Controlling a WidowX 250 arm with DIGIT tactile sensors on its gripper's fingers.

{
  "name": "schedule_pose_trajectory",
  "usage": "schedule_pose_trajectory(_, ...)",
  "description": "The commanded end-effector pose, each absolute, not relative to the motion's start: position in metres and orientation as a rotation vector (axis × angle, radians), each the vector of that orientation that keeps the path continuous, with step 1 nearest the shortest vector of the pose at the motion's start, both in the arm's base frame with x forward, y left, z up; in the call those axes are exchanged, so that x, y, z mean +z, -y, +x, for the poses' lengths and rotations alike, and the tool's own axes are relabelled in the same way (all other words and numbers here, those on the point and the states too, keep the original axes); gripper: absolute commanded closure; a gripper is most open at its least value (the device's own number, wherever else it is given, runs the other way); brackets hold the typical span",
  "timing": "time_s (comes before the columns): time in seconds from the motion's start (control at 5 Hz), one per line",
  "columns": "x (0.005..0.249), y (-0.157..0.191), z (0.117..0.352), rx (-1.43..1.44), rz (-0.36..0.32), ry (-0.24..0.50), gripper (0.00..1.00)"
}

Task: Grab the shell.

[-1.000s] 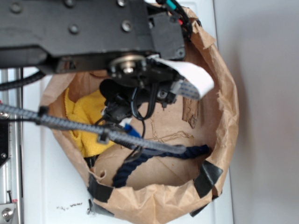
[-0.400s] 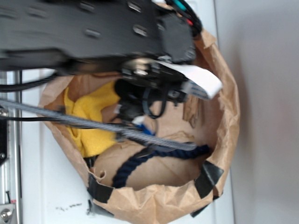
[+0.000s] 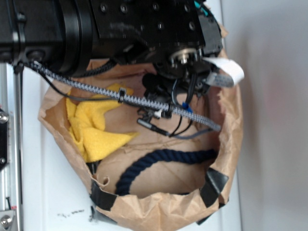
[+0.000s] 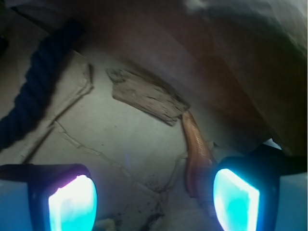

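With the gripper (image 4: 154,199) spread wide, the shell (image 4: 196,154) at lower right risked being knocked aside by the right finger.

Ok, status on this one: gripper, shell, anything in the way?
Gripper open, low inside the paper bag. Shell ungrasped, just inside the right finger. Bark piece touching the shell's far tip; dark blue rope well left.

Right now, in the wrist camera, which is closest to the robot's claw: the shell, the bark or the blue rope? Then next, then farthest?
From the gripper:
1. The shell, beside the right fingertip.
2. The bark, farther up, near the middle.
3. The blue rope, off at the left edge; roughly as far as the bark, so hard to rank.
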State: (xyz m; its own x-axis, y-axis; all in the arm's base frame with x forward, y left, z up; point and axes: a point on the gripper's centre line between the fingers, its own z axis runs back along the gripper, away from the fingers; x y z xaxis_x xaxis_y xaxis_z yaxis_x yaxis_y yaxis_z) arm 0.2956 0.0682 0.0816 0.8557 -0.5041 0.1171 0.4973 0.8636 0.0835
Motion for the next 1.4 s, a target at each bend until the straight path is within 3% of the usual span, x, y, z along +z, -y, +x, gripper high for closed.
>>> schedule_pose_trajectory(0.0,0.096,-0.090,0.304,-0.563,0.016,0.186,0.00)
schedule_pose_trajectory(0.2,0.092,-0.093,0.302,-0.583,0.006,0.198,0.00)
schedule_pose_trajectory(1.2,0.057,-0.093,0.322,-0.519,0.103,0.215,0.00)
